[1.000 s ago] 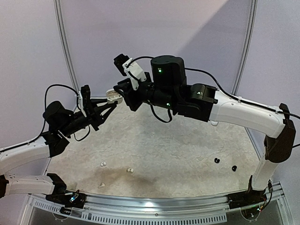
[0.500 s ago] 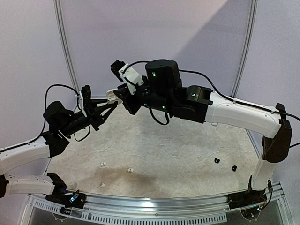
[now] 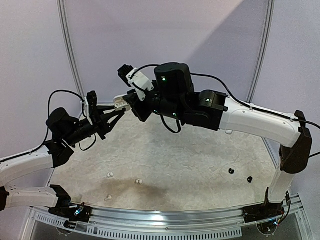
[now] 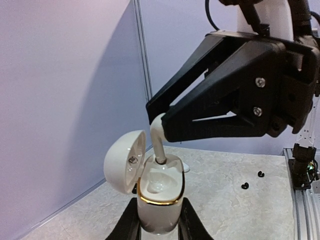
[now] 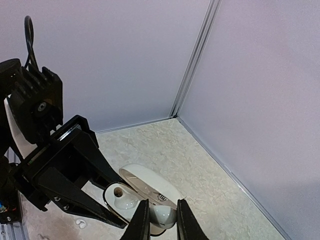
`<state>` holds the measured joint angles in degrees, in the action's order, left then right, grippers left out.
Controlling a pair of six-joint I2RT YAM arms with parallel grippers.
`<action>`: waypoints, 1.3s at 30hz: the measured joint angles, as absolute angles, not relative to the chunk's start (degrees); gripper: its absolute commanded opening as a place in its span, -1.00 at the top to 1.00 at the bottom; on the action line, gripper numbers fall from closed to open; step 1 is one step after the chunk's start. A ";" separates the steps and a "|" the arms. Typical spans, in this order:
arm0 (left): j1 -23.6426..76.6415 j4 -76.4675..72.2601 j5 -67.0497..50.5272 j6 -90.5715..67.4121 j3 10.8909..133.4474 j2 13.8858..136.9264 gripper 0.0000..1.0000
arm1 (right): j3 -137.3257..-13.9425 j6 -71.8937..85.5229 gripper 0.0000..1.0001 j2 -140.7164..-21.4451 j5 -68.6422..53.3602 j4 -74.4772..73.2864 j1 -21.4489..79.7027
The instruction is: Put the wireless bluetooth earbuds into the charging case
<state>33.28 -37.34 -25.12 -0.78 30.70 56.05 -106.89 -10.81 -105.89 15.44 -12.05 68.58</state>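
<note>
My left jaws clench the open white gold-rimmed case (image 4: 159, 205); my right jaws pinch a white earbud (image 4: 158, 145), its stem in the socket, visible from the left wrist.

Pale lilac wall panels (image 3: 165, 30) are enclosing the table on three sides, matte and plain. Slim silver uprights are joining them, one rising at the left (image 3: 70, 55) and one at the right (image 3: 262, 50), both appearing to lean outward in the overhead view. A diagonal line (image 3: 220, 27) is crossing the back panel, dividing a lighter tone from a dimmer one. The tabletop (image 3: 190, 165) is showing a pale, mottled, stone-like beige, and a soft dim patch (image 3: 150, 192) is lying near its front. Along the near edge a metal rail (image 3: 165, 212) is catching a bright glint, with a slotted strip (image 3: 150, 231) running just below it. In the right wrist view two panels are meeting at a silver corner strip (image 5: 195, 60).
</note>
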 measured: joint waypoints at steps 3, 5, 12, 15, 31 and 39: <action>33.36 -37.36 -25.06 -0.69 30.70 56.05 1.00 | -107.26 -11.00 1.00 -105.97 15.44 -12.60 68.58; 33.36 -37.39 -24.84 -0.64 30.70 56.05 1.00 | -107.83 -11.51 1.00 -106.30 15.46 -12.99 68.58; 33.36 -37.36 -23.49 -0.60 30.70 56.05 1.00 | -110.50 -13.10 0.86 -107.98 16.21 -14.85 68.62; 33.36 -37.36 -23.16 -0.62 30.70 56.12 1.00 | -111.31 -13.85 0.80 -108.53 16.78 -15.42 68.69; 33.36 -36.07 -22.04 -0.62 30.70 56.38 1.00 | -113.71 -14.87 0.60 -110.80 19.70 -16.78 69.01; 33.36 -36.10 -22.04 -0.62 30.70 56.38 1.00 | -114.26 -14.85 0.71 -111.00 20.08 -17.50 69.01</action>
